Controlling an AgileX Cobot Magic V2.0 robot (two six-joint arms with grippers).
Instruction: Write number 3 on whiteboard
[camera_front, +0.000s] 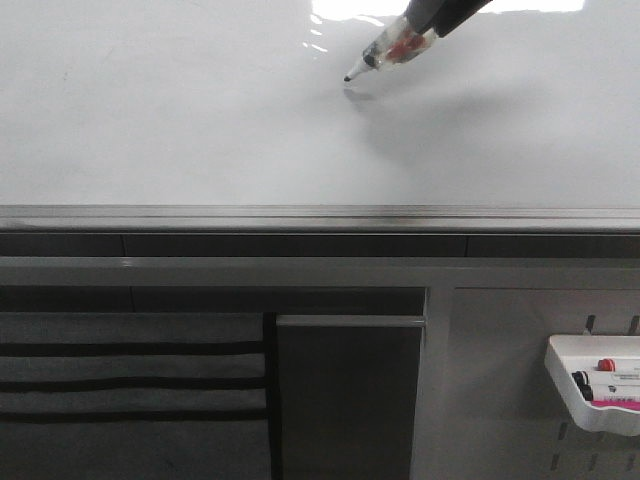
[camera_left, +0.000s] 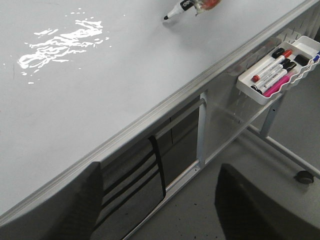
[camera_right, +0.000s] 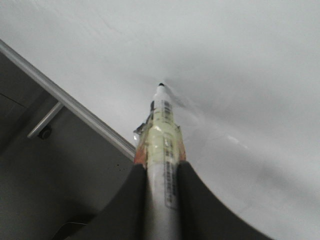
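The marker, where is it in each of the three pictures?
Front view: the marker is at the top, right of middle, tip pointing down-left at the whiteboard.
Left wrist view: only its tip end shows at the top edge, over the whiteboard.
Right wrist view: it runs up the middle, shut in the right hand, tip at the board.
Shared landmark: the grey rail along the whiteboard's lower edge.

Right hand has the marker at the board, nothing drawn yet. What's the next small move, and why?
Probably ease the marker tip onto the whiteboard and begin the 3's top stroke: the surface is blank, and the tip seems just short of its shadow, though contact is unclear.
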